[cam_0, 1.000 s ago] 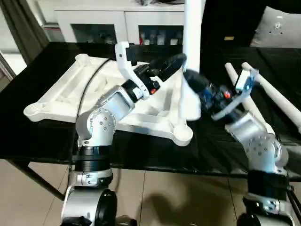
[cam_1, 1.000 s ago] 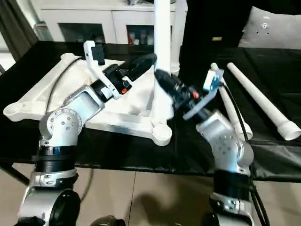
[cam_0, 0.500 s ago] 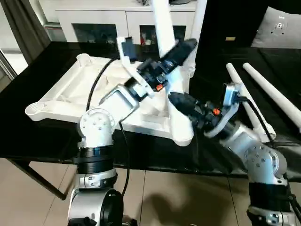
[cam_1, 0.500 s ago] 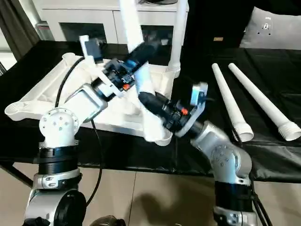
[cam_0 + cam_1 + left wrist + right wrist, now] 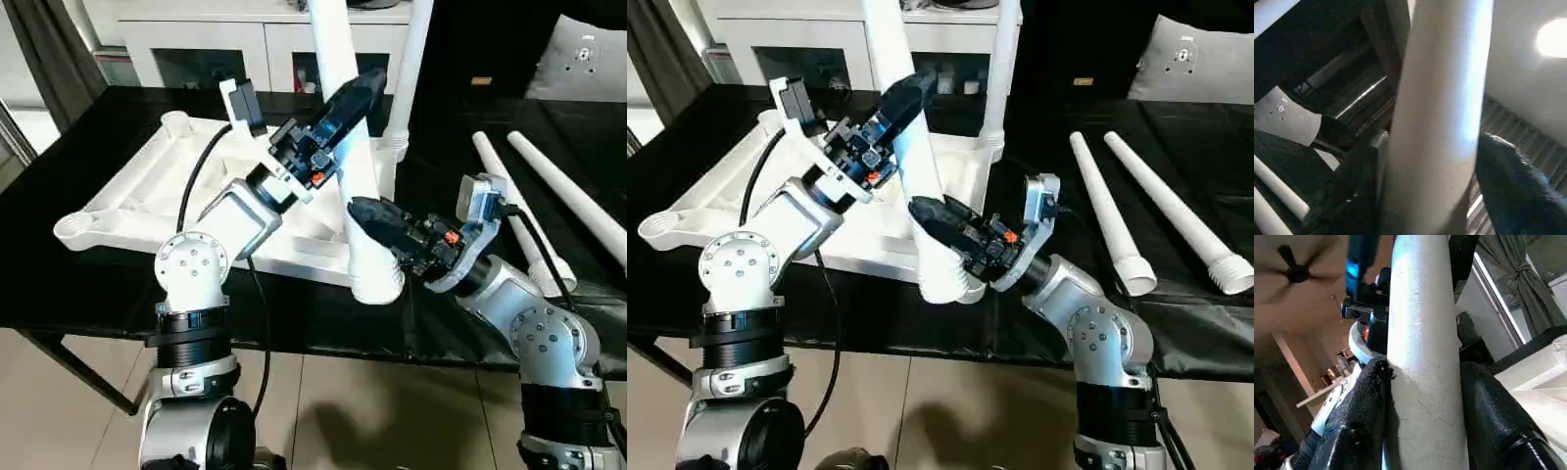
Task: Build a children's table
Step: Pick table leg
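Note:
The children's table top (image 5: 147, 186) lies upside down, ribs up, on a black table. My right gripper holds one white leg (image 5: 338, 49) that leans with its top toward the left. Its thick end sits at the near right corner socket and hides it. My left gripper (image 5: 353, 98) is closing around the leg's middle. My right gripper (image 5: 364, 217) is shut on it lower down. In the right wrist view the black fingers (image 5: 1503, 186) (image 5: 1364, 421) press both sides of the leg. Another leg (image 5: 411, 59) stands upright in the far right corner. Two loose legs (image 5: 490, 162) (image 5: 563, 191) lie to the right.
The black table (image 5: 78, 284) ends close in front of me, with tiled floor below. A white cabinet with glass doors (image 5: 265, 49) stands behind it. A grey cushion (image 5: 588, 49) lies at the far right.
The held leg has tipped from upright to leaning left. My left gripper has swung left with it, and my right gripper has stayed at about the same height.

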Controlling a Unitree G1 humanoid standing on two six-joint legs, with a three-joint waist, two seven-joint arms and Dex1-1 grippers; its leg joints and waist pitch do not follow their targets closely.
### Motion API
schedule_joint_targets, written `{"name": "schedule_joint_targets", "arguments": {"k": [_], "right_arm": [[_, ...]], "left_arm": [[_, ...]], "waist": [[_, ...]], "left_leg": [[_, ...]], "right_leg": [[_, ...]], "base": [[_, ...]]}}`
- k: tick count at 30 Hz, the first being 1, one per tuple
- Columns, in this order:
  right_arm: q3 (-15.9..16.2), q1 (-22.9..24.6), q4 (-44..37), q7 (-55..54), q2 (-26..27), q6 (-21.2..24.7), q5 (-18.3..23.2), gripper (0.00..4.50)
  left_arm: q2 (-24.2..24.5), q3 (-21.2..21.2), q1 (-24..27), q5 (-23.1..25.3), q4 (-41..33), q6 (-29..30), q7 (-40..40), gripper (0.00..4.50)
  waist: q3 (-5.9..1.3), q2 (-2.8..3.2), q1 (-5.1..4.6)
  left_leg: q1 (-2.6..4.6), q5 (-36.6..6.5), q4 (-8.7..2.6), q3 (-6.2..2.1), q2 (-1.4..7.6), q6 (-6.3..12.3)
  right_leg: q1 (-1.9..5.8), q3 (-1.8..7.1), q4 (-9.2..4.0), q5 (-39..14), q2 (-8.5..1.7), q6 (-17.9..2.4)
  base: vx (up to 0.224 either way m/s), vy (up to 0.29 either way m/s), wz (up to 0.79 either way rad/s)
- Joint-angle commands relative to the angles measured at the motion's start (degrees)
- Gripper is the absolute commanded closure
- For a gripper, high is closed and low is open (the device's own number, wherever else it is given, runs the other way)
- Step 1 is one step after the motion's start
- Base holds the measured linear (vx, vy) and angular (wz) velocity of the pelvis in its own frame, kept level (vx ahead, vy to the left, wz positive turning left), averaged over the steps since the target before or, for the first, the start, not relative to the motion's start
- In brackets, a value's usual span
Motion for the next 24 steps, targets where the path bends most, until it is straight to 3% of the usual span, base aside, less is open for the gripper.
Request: {"name": "schedule_joint_targets", "arguments": {"k": [1, 6, 17, 19, 23, 24], "right_arm": [[0.3, 0.2, -1.2, -0.3, -0.3, 0.6, 1.2, 2.68], [0.4, 0.0, -1.0, -0.8, -0.7, 0.2, 1.0, 2.68], [2.0, -0.3, 0.4, -2.8, -1.7, -1.9, -2.4, 2.68], [2.2, -0.6, 1.4, -3.3, -1.6, -3.0, -3.6, 2.12], [2.4, -1.6, 3.2, -5.0, -2.2, -4.9, -6.0, 1.71], [2.6, -1.8, 3.5, -6.0, -2.6, -7.8, -8.5, 1.62]], "left_arm": [[-0.3, -0.7, 0.1, -0.8, -0.6, 0.4, 0.0, 2.08], [0.3, -1.1, 0.4, -1.1, 0.1, 0.4, -0.2, 2.43], [1.7, -1.1, 0.7, -0.1, 0.8, -0.8, 0.2, 2.55], [2.3, -1.6, 0.8, 1.0, 0.7, -1.3, 0.2, 2.55], [4.9, -4.0, 1.0, 5.4, 0.4, -2.8, -0.4, 2.60], [6.7, -6.0, 1.1, 8.6, 0.1, -4.0, -0.5, 2.63]], "waist": [[-4.24, -0.91, 0.17], [-4.25, -0.86, 0.14], [-4.29, -0.79, 0.07], [-4.35, -0.52, 0.09], [-4.32, -0.61, -0.10], [-4.35, -0.51, -0.03]], "left_leg": [[1.25, -4.3, -3.59, -2.39, 4.14, 4.42], [1.24, -4.0, -3.55, -2.37, 4.10, 4.43], [1.29, -4.0, -3.55, -2.38, 4.14, 4.16], [1.32, -4.0, -3.54, -2.44, 4.13, 3.87], [1.42, -4.3, -3.62, -2.41, 4.14, 3.53], [1.42, -4.3, -3.71, -2.61, 4.29, 3.27]], "right_leg": [[3.02, 2.92, -4.35, -7.7, -5.44, -10.0], [3.05, 2.92, -4.32, -7.3, -5.43, -9.9], [3.05, 2.93, -4.17, -6.3, -5.41, -10.2], [3.02, 2.93, -4.14, -6.5, -5.42, -9.9], [3.00, 2.94, -4.20, -6.7, -5.35, -9.5], [2.88, 2.93, -4.27, -6.9, -5.33, -9.0]], "base": [[0.000, 0.000, 0.00], [0.000, 0.000, 0.00], [0.000, 0.000, 0.00], [0.000, 0.000, 0.00], [0.000, 0.000, 0.00], [0.000, 0.000, 0.00]]}}
